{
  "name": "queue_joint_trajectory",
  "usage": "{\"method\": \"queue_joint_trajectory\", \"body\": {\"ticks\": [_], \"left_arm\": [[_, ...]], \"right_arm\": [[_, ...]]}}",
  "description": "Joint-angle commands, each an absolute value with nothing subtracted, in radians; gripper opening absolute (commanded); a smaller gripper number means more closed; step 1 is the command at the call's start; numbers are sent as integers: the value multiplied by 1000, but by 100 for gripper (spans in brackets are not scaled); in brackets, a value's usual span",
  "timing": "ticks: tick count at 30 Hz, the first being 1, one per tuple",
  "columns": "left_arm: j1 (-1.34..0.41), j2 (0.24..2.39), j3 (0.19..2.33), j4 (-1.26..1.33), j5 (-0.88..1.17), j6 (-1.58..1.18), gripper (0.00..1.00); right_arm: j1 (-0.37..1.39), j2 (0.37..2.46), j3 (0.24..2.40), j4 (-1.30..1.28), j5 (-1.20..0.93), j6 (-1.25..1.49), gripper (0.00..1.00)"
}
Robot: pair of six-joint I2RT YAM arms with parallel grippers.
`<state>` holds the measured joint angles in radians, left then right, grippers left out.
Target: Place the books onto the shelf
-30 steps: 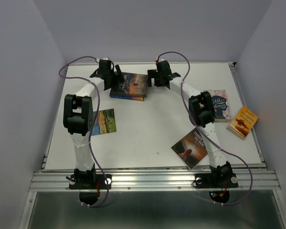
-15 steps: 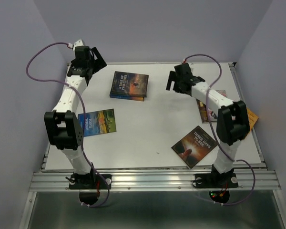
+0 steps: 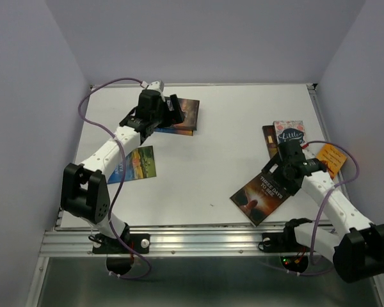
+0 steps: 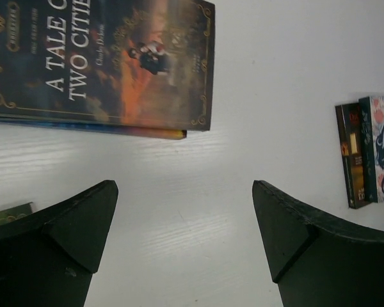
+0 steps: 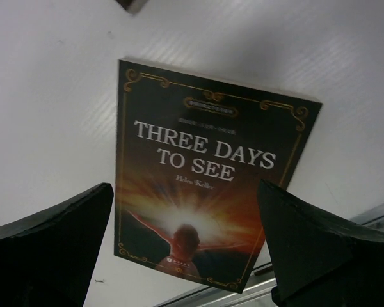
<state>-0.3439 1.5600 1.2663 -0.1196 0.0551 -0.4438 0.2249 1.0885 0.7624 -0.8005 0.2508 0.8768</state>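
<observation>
Below spread right pincer (image 5: 184,187), "Three Days to See" (image 5: 211,128), spread left pincer (image 4: 185,185), "A Tale" book (image 4: 102,57)

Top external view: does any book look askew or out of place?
Yes. Three Days to See lies skewed on the table, one corner reaching the front edge. The orange book appears to straddle the right edge, partly off the white surface.

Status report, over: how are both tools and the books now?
Left tool open, empty, near A Tale of Two Cities. Right tool open, empty, over Three Days to See. Books all lying flat; no shelf visible.
</observation>
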Motion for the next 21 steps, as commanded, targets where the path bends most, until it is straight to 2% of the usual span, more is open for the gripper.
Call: {"method": "queue_joint_trajectory", "body": {"ticks": [1, 9, 15, 17, 21], "left_arm": [[-405, 1523, 1241, -49, 120, -422, 99], [-469, 1554, 1215, -45, 190, -396, 99], [-506, 1594, 1220, -32, 279, -367, 99], [-515, 1615, 1213, -26, 304, -364, 99], [-546, 1661, 1204, -8, 379, -360, 99]], "right_arm": [[190, 971, 695, -925, 273, 1020, 100], [172, 1029, 526, -752, 161, 1034, 100], [172, 1045, 488, -606, 82, 1006, 100], [172, 1046, 476, -519, 26, 962, 97], [172, 1100, 495, -384, 8, 916, 79]]}}
